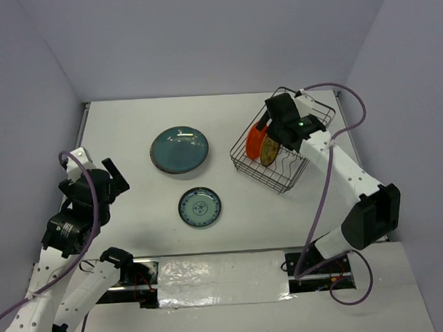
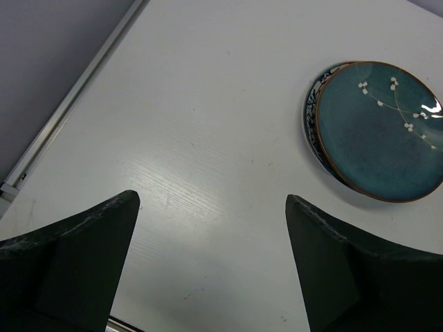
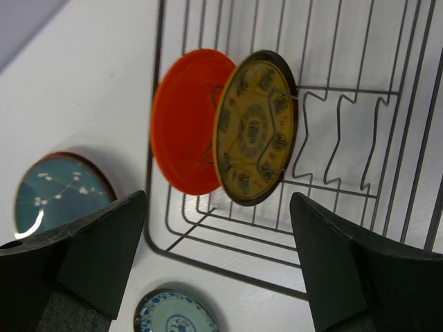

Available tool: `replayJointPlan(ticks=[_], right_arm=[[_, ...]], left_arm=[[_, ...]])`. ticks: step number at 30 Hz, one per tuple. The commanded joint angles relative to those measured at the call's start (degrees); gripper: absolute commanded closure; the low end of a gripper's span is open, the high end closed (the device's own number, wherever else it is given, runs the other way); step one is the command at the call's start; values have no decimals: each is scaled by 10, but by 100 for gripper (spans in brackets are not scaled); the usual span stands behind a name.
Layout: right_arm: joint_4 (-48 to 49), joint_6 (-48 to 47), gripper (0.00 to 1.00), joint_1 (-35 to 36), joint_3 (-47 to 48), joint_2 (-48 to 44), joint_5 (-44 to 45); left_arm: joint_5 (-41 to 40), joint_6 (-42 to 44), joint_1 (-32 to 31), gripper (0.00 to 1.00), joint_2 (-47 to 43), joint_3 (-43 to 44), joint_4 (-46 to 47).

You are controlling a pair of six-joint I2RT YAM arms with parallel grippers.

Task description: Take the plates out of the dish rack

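The wire dish rack (image 1: 258, 176) stands at the right rear. A small orange-red plate (image 1: 256, 141) and a small olive-brown plate (image 1: 270, 151) stand on edge in its left end. My right gripper (image 1: 282, 124) hovers open over them, touching nothing. In the right wrist view the orange-red plate (image 3: 183, 131) and olive-brown plate (image 3: 256, 128) stand ahead of the gripper (image 3: 218, 199), inside the rack (image 3: 236, 274). The dark teal plate (image 1: 179, 148) lies on the table atop a patterned plate (image 2: 311, 104). The small blue-patterned plate (image 1: 200, 207) lies nearer. My left gripper (image 1: 113, 181) is open and empty.
A metal rail (image 2: 62, 117) runs along the table's left edge. A shiny taped strip (image 1: 218, 279) lies between the arm bases. A purple cable (image 1: 328, 184) loops beside the right arm. Purple walls close in the table.
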Motion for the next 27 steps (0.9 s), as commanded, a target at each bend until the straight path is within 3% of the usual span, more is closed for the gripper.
replayJointPlan(ticks=[1,6,12,18,25,27], right_arm=[[-32,24,10,-9,32,55,-1],[-22,18,14,-20,46,106,-15],[-28,10,27,-26,68,154,-8],[-22,17,58,-28,53,160,1],[-18,18,75,-28,37,143,-2],[-14,16,87,-29,31,136,-8]], left_arm=[[-4,11,-2,1,-4,1,23],[-1,12,-3,0,4,2,23],[2,15,-3,0,7,0,24],[4,16,-3,0,12,1,27],[6,17,-3,0,13,1,27],[5,17,-2,1,12,0,27]])
